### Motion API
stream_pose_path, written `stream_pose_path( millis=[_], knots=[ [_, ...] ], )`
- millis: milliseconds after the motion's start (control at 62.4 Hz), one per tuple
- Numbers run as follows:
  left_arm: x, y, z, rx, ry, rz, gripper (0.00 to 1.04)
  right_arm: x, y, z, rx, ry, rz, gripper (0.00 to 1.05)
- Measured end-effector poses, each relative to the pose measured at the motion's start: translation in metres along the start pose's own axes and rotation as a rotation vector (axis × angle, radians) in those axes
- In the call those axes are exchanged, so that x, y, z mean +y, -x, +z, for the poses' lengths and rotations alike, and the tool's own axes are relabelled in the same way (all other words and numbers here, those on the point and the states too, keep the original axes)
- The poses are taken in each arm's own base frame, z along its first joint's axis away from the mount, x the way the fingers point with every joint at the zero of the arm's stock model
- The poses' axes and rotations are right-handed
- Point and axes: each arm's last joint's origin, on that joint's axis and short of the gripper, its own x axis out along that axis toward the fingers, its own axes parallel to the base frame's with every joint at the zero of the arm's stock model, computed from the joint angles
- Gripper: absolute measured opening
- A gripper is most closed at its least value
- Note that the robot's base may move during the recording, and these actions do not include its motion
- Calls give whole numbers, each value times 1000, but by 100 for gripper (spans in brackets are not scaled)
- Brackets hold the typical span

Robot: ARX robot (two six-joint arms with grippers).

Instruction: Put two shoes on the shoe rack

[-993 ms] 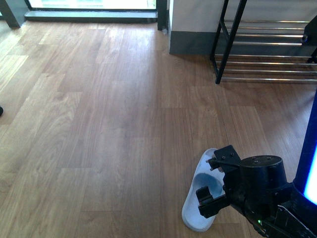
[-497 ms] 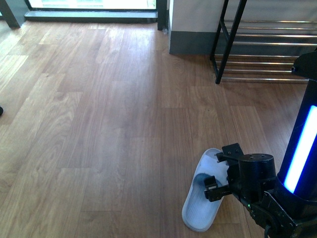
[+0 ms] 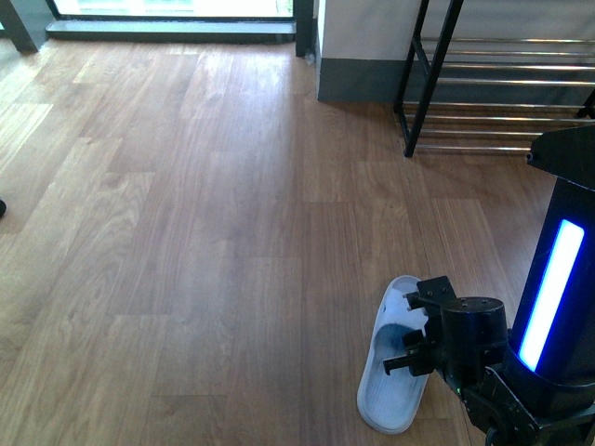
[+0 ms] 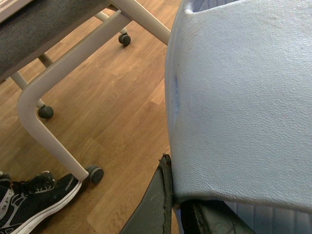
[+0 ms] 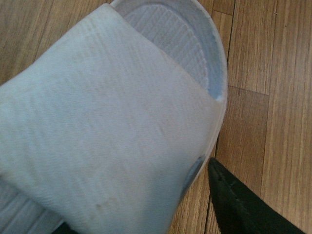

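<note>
Fingers of the right gripper are closing around the strap of a pale blue slipper at near right, well apart from the shoe rack at far right. The left gripper is clamping a second slipper between nearly closed fingers, above the floor.

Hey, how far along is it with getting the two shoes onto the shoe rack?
Nothing done: the shoe rack bars in view hold no shoes. In hand: the right gripper is still closing on a pale blue slipper lying on the floor; the left gripper seems to hold the other slipper. Left: carrying both to the rack.
</note>
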Motion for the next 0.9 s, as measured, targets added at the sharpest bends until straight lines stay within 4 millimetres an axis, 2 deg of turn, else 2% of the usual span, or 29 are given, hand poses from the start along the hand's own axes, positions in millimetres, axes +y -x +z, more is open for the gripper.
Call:
stream_pose_path(
  millis=[176, 224, 368, 513, 609, 673, 769, 897],
  knots=[
    [0, 0, 0, 0, 0, 0, 2, -3, 3, 2, -23, -17, -4, 12],
    [0, 0, 0, 0, 0, 0, 2, -7, 9, 6, -34, -26, 14, 2],
    [0, 0, 0, 0, 0, 0, 2, -22, 38, 31, -94, -13, 48, 1],
    [0, 0, 0, 0, 0, 0, 2, -48, 94, 81, -215, 77, 90, 1],
    [0, 0, 0, 0, 0, 0, 2, -70, 146, 108, -276, 148, 122, 1],
    [0, 0, 0, 0, 0, 0, 2, -82, 177, 118, -294, 171, 143, 1],
    [0, 0, 0, 0, 0, 0, 2, -104, 233, 126, -324, 183, 184, 1],
    [0, 0, 0, 0, 0, 0, 2, -130, 293, 137, -405, 158, 207, 1]
  ],
)
